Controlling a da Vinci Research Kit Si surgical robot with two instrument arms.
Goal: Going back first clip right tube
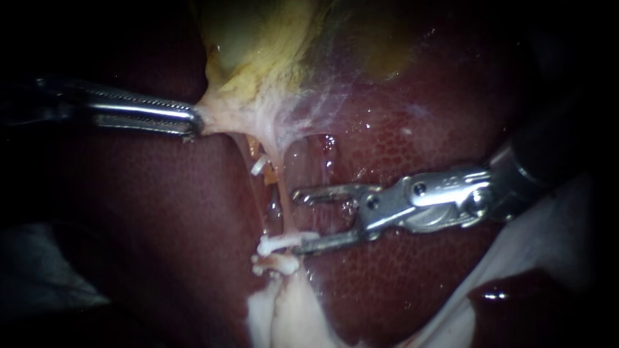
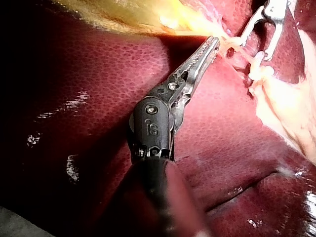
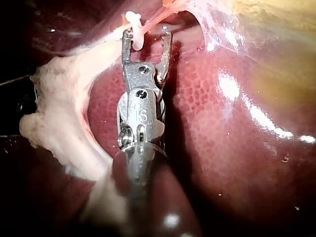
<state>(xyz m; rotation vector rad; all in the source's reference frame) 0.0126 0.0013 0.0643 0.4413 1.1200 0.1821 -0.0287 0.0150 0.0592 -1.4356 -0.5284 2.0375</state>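
My left instrument point(image 1: 192, 122) comes in from the left, jaws shut on the pale lower edge of the yellowish gallbladder point(image 1: 258, 58), holding it stretched. Two thin tubes run down from there. The right tube point(image 1: 284, 193) carries a white clip point(image 1: 277, 243) low down. My right instrument point(image 1: 300, 219) stands with jaws wide open just right of that tube, its lower jaw touching the clip's end. In the right wrist view the clip point(image 3: 133, 22) sits at one tip of the open right instrument point(image 3: 147, 35). The left wrist view shows the left instrument point(image 2: 215, 42) gripping the tissue.
Dark red liver point(image 1: 419, 116) lies all around and under the tubes. A second white clip point(image 1: 258, 166) sits higher up on the left tube. Pale fatty tissue point(image 1: 284, 316) spreads below the clipped tube. Pale fatty tissue lies at the lower right.
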